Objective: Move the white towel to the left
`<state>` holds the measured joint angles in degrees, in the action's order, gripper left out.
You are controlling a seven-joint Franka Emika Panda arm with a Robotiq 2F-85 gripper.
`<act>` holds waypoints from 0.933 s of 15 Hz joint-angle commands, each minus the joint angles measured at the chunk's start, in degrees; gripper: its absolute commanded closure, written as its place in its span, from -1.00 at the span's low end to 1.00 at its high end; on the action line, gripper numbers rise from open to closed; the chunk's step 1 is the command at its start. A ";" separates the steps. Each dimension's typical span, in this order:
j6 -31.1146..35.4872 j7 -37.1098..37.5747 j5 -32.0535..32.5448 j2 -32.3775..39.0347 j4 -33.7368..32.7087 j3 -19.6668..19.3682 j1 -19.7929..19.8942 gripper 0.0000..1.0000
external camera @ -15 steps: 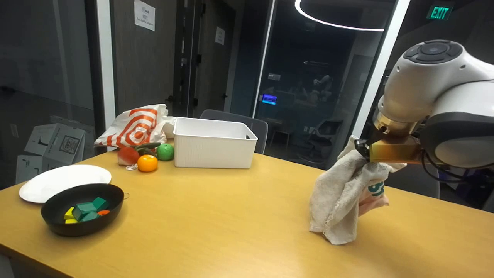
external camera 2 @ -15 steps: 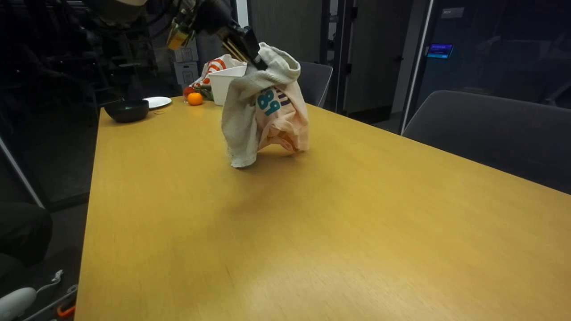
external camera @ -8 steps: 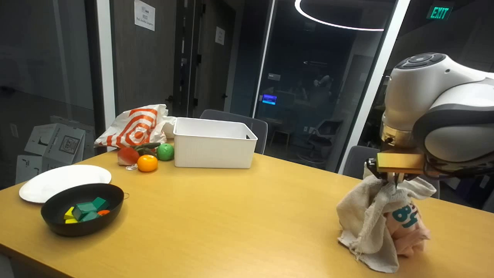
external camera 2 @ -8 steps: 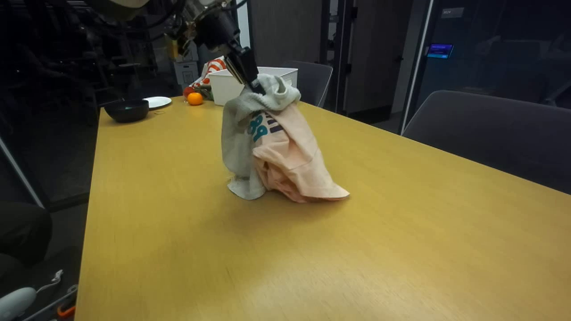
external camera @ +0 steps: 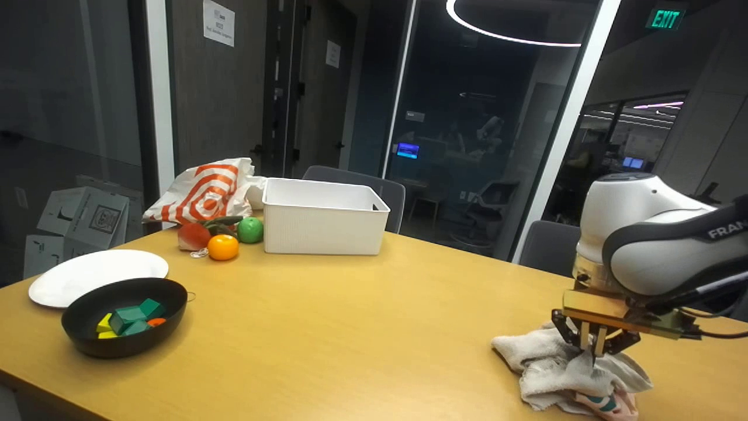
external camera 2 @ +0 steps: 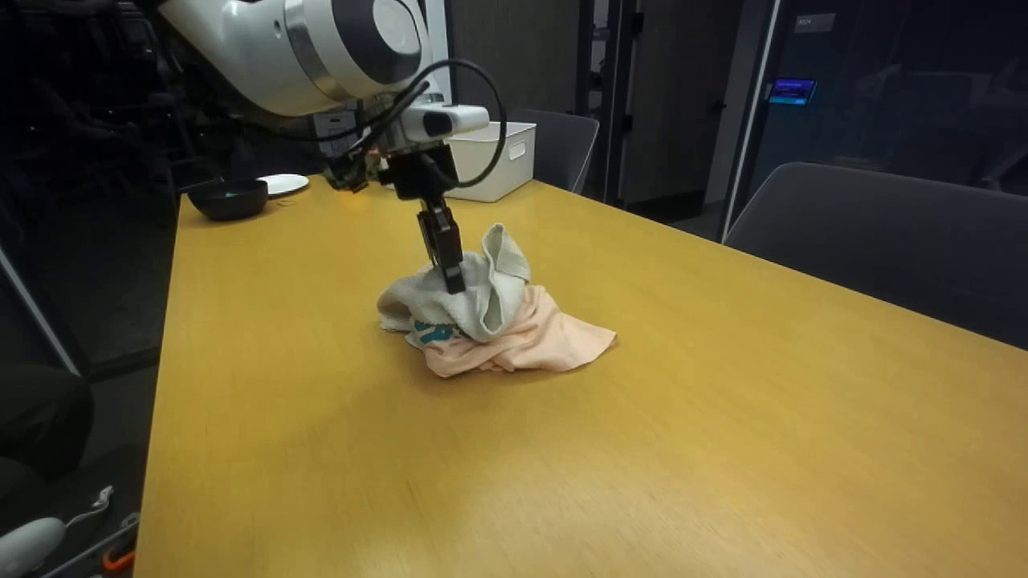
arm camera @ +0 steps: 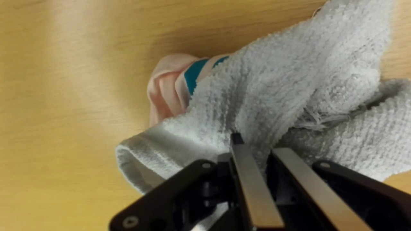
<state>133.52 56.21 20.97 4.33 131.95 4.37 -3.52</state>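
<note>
The black two-fingered gripper (arm camera: 256, 146) pinches a fold of the off-white fabric towel (arm camera: 282, 77); the towel lies bunched on the yellow wooden tabletop (external camera: 350, 327), partly over a pinkish teal-marked fabric cloth (external camera 2: 530, 341); a round black bowl (external camera: 125, 347) stands well apart.

white towel (arm camera: 273, 89): rough cloth | table (external camera: 350, 327): smooth wood | bowl (external camera: 128, 348): matt, perhaps metal

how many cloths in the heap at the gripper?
2. The white towel is on top, pinched between the fingers of the gripper; the pink cloth with teal marks lies partly under it. Another could be hidden underneath.
</note>
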 commanded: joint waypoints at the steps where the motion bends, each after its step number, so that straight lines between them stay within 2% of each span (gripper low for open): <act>1: 3.69 -1.81 -3.08 1.36 0.12 -1.33 -0.21 0.22; 6: -0.37 -4.63 -4.07 -5.45 -1.15 -0.92 -1.03 -0.50; 9: -0.98 -10.26 -8.51 -7.25 -2.30 0.27 -1.31 -0.94; 11: -1.45 -11.80 -8.12 -6.02 -2.61 1.02 -1.46 -1.00; 14: -2.23 -11.13 -3.52 -3.88 -2.42 1.73 -1.60 -1.00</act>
<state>131.85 45.93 14.45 -1.58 130.04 5.60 -4.88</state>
